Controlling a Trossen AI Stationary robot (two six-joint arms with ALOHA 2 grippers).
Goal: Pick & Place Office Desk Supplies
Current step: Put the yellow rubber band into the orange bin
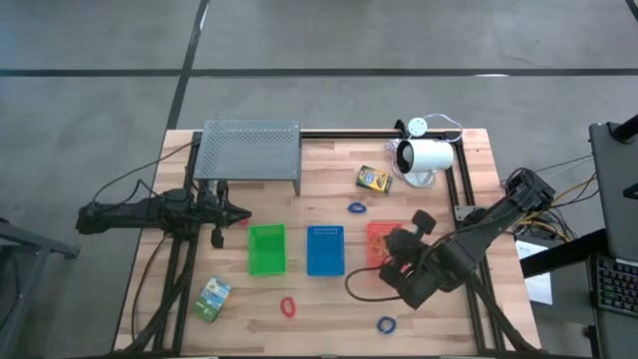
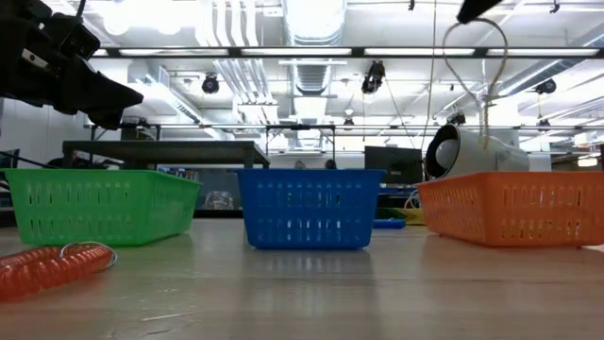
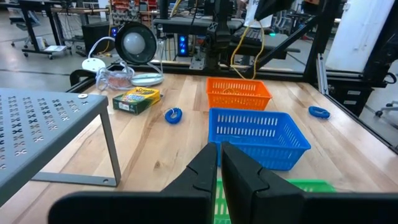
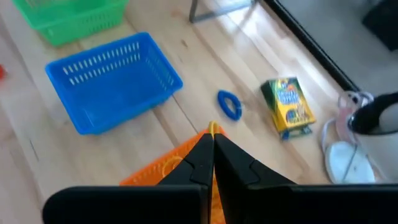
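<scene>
The left gripper (image 1: 239, 212) hovers beside the green tray (image 1: 266, 248), fingers pressed together, empty. A red loop (image 1: 288, 307) lies near the front edge. The right gripper (image 4: 210, 144), narrow, pinches an orange rubber band (image 4: 212, 129) over the orange tray (image 1: 380, 235), the band hanging in a long loop.

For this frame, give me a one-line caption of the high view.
Green, blue and orange baskets in a row; right end effector above the orange basket, left end effector beside the grey rack.
</scene>
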